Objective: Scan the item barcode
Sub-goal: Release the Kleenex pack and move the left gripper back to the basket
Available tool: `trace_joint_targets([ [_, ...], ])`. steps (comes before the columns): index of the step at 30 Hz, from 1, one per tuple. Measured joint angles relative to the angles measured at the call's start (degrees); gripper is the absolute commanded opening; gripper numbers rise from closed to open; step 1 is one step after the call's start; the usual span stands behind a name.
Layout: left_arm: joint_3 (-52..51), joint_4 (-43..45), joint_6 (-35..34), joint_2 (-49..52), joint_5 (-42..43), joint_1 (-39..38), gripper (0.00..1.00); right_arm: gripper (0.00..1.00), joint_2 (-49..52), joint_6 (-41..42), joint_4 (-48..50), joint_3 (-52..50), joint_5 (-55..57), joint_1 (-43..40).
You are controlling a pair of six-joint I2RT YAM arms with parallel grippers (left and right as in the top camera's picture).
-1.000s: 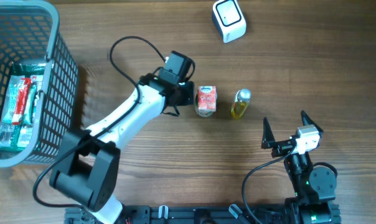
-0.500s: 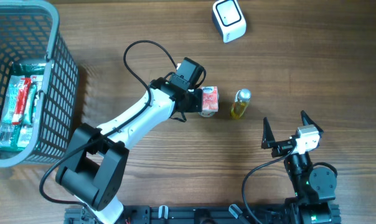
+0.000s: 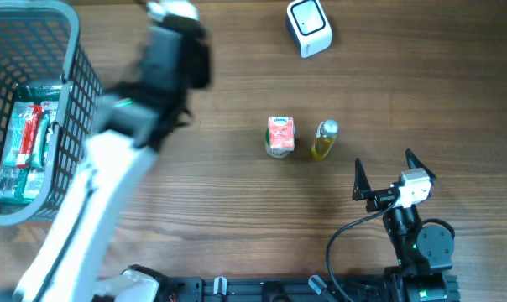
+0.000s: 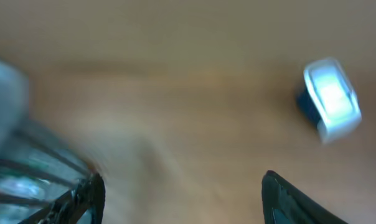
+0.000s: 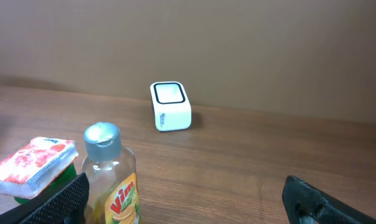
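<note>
At the near right corner of the bench (image 3: 237,218) the right jaws stand wide apart, holding nothing. Mid-bench sits a small red-and-white carton (image 3: 279,136), with a yellow bottle (image 3: 324,141) just beside it toward the right edge, not touching. Farther back the blurred left jaws gape empty near the far edge, beside the grey basket (image 3: 84,117) at the left edge. The white scanner (image 3: 308,27) rests by the far edge

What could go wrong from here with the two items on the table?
The carton and the bottle stand close together; a claw reaching for one may tip the other. The left claw is blurred beside the basket and could strike its wall. The scanner sits far from both, so a weak grip might drop one.
</note>
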Motion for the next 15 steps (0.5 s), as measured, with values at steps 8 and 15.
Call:
trace_joint_targets([
  [8, 5.4, 9.6, 14.2, -9.8, -3.2, 21.8, 0.85, 1.00, 0.0, 0.0, 0.0, 0.0, 0.0, 0.0],
  [15, 5.4, 10.3, 20.6, -3.5, 0.7, 37.6, 0.90, 1.00, 0.0, 0.0, 0.0, 0.0, 0.0, 0.0],
])
